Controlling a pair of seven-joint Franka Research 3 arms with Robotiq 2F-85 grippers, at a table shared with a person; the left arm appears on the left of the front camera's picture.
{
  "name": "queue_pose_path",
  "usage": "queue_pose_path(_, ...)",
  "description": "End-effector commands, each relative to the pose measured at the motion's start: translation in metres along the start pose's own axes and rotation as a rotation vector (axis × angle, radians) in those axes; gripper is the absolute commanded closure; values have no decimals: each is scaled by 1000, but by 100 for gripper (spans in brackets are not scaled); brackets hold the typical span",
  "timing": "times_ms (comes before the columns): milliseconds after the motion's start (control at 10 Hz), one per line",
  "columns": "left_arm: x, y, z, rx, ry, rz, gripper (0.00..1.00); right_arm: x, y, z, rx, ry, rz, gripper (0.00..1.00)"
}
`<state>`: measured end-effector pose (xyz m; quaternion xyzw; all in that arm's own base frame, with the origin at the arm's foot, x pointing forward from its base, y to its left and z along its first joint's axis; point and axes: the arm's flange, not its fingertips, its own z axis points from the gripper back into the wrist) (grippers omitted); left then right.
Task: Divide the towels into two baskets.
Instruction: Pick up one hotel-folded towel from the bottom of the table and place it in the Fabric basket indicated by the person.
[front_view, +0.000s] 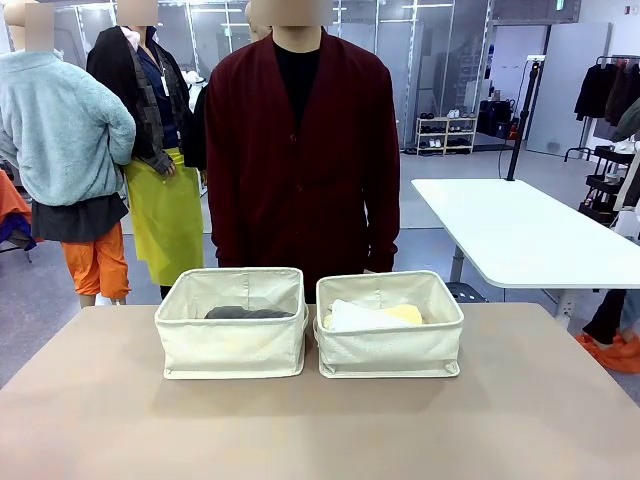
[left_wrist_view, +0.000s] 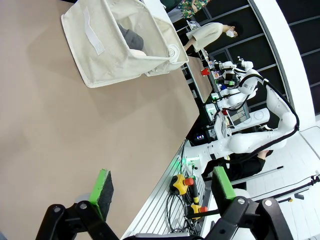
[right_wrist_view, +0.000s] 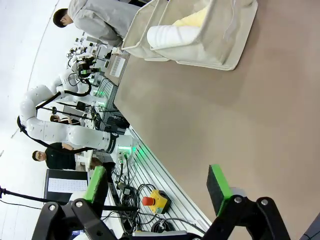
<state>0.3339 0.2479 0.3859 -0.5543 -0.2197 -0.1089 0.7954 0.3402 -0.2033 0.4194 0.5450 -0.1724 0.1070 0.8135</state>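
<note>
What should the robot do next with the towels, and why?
Probably nothing more than keep both arms back. The left basket holds the dark grey towel with a cream towel beside it; the right basket holds the white towel and the pale yellow towel. The left gripper and right gripper are open and empty.

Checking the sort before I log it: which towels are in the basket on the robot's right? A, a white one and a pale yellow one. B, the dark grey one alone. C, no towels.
A: in the front view the right basket holds a white towel beside a pale yellow towel.
</note>
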Motion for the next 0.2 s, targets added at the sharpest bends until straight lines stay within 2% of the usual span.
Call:
queue_pose_path(0, -4, -5, 0, 2, -10, -7, 0, -1, 1, 1, -3, 3, 2, 0)
queue_pose_path(100, -4, -5, 0, 2, -10, -7, 0, -1, 1, 1, -3, 3, 2, 0)
